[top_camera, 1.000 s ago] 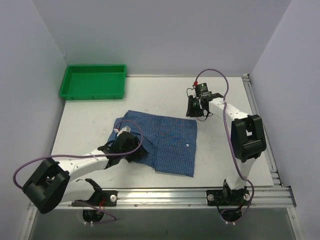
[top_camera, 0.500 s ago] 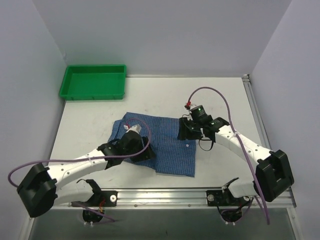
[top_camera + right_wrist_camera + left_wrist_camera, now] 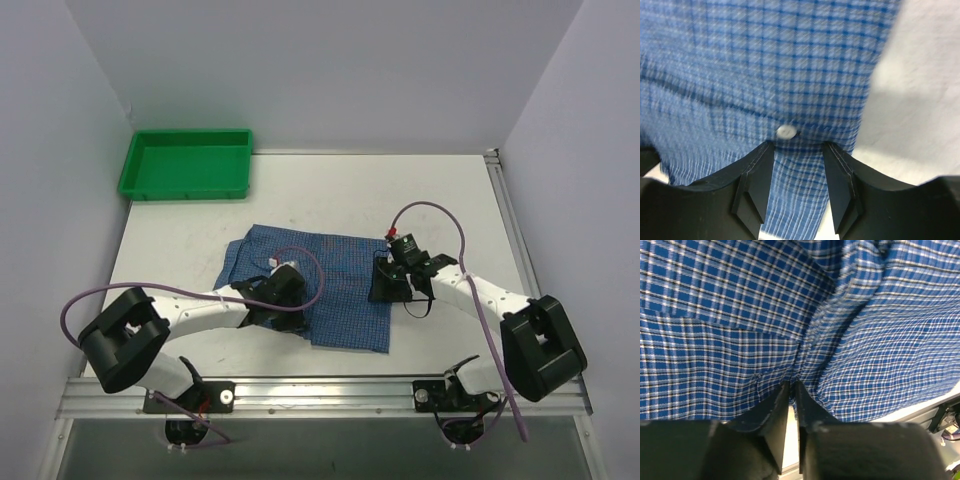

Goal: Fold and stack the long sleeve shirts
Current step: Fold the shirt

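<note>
**Left claw.** Your left claw has its two black fingers drawn almost together, with only a thin slit between them. The tips pinch a raised fold of the shirt. Creases in the cloth run toward the tips from the far side, and the weave puckers where it is caught. The fingers are matte, hard and wedge-shaped, narrowing to blunt points.

**Right claw.** Your right claw stands open, with the fingers well apart and nothing gripped. The tips sit at the cloth just inside the shirt's right edge, one on each side of a small round white button. The cloth between them lies flat.

**Shirt.** It is thin woven cloth in a fine blue check with white and dark lines. From above it lies roughly mid-table as an uneven rectangle, with both claws on it. Its left part, by the left claw, is rumpled and bunched. The right part is smoother, and its near right corner is squared off. One seam shows in the left wrist view.

**Surroundings.** The table is matte white. A green plastic tray, rectangular with a raised rim, sits at the far left corner, well apart from the shirt. A ribbed metal rail runs along the near edge. Purple cables loop from both white arms.
</note>
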